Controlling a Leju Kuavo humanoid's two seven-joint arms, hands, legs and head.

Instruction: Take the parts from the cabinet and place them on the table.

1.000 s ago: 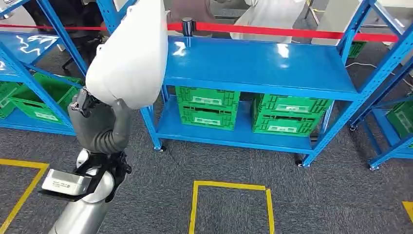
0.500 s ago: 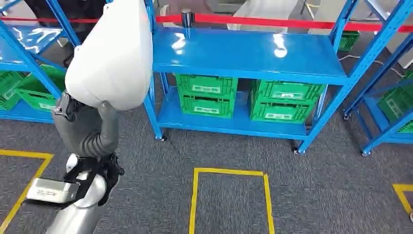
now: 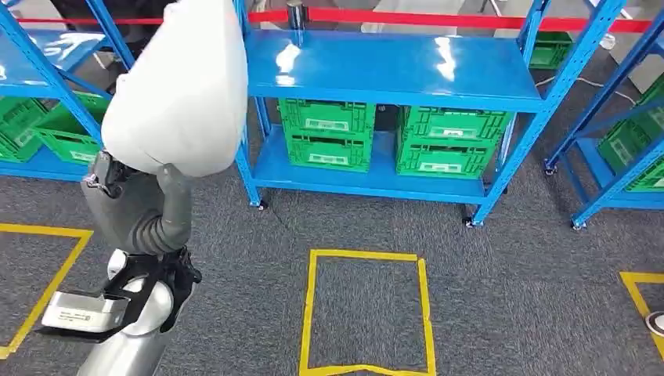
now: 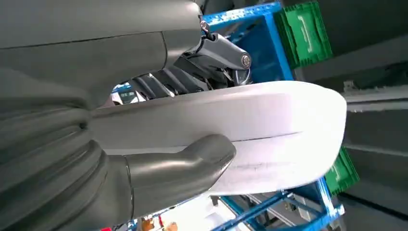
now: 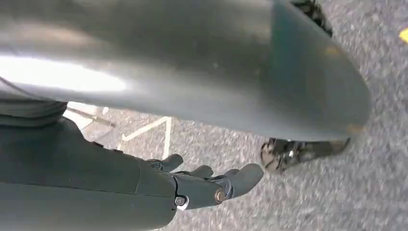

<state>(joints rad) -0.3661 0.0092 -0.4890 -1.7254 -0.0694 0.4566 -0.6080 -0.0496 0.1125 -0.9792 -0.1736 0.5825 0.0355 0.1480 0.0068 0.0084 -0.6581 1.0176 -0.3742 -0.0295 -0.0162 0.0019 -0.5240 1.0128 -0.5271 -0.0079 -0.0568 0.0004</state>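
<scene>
- The left robot hand [image 3: 129, 200] is raised at the left of the head view and grasps a large white smooth curved shell part [image 3: 180, 86].
- In the left wrist view, the thick grey thumb [image 4: 192, 161] presses against one face of the white shell part [image 4: 269, 130]; darker fingers [image 4: 192, 72] lie across the opposite face.
- The white shell part is held in the air in front of the blue metal shelving unit [image 3: 391, 66], overlapping the left end of its upper shelf in the head view.
- Green plastic slotted crates [image 3: 384, 141] stand in two stacks on the lower shelf of the blue shelving unit.
- A yellow tape rectangle [image 3: 366, 309] is marked on the grey carpet floor [image 3: 509, 298], near the front edge of the shelving unit.
- The right robot hand [image 5: 207, 185] hangs above the grey carpet floor, released: fingers apart and lightly bent, nothing in them.
- A red barrier tape [image 3: 438, 17] runs behind the shelving unit.
</scene>
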